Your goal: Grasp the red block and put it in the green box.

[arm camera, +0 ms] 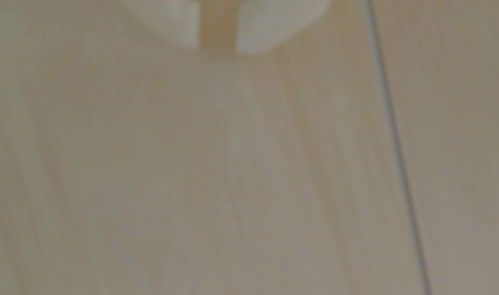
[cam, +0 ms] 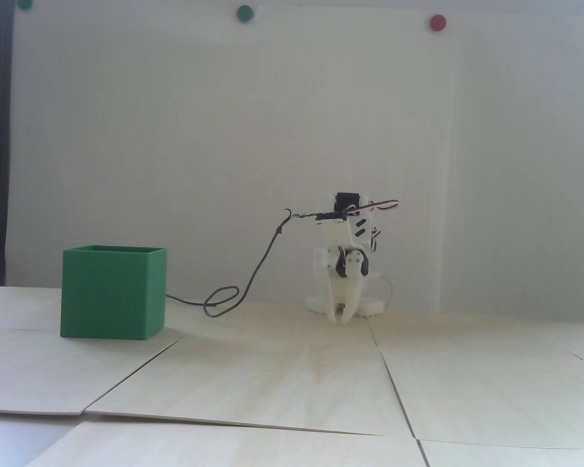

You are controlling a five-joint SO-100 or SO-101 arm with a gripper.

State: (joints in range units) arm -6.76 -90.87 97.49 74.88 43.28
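On the left of the fixed view you have the green box (cam: 112,292), standing upright on the pale wooden tabletop (cam: 292,379) with its open top up. Just beside its right wall a dark cable (cam: 253,277) lies looped on the wood and rises to the arm (cam: 345,243), which sits folded low, well apart from the box, right of centre. Your claw (cam: 344,316) points straight down with its tips at or just above the tabletop. In the wrist view the claw (arm camera: 217,42) shows a narrow gap between its two white fingers (arm camera: 171,25), and only bare wood shows in that gap, so it has hold of nothing. A thin seam (arm camera: 396,147) between panels runs down the right side of that view. You cannot see the red block in either view.
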